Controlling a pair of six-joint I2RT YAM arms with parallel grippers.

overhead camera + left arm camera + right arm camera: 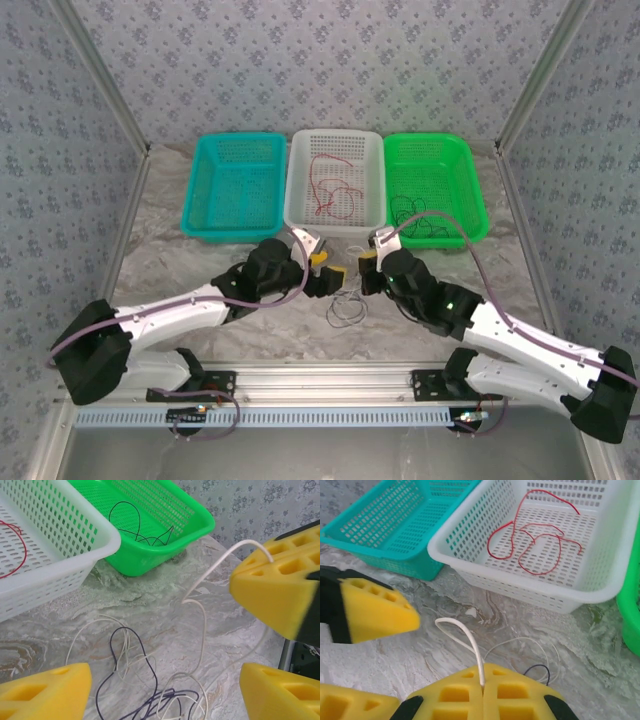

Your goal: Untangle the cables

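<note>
two robot arms meet over a marbled grey table (pixel 165 595), just in front of three plastic baskets that stand side by side along its far edge. the right gripper (pixel 482 680) has its yellow foam fingers pressed together on a white cable (pixel 470 640), which loops up out of the pinch and bends back down toward the table. in the left wrist view the same cable arches out of the right gripper's yellow finger at the upper right, then trails down in loose curls across the table. the left gripper (pixel 165 677) hangs just beside the right one with its yellow fingers spread wide apart and nothing between them; it sits well above the tangle. on the table beneath it the white cable lies mixed with a thin dark cable (pixel 117 650), the two crossing each other in several loops. a red cable (pixel 540 550) lies curled on the floor of the white basket (pixel 520 587), the middle one. a black cable (pixel 135 522) lies inside the green basket (pixel 150 555) on the right. the teal basket (pixel 240 138) stands on the left, touching the white one.
</note>
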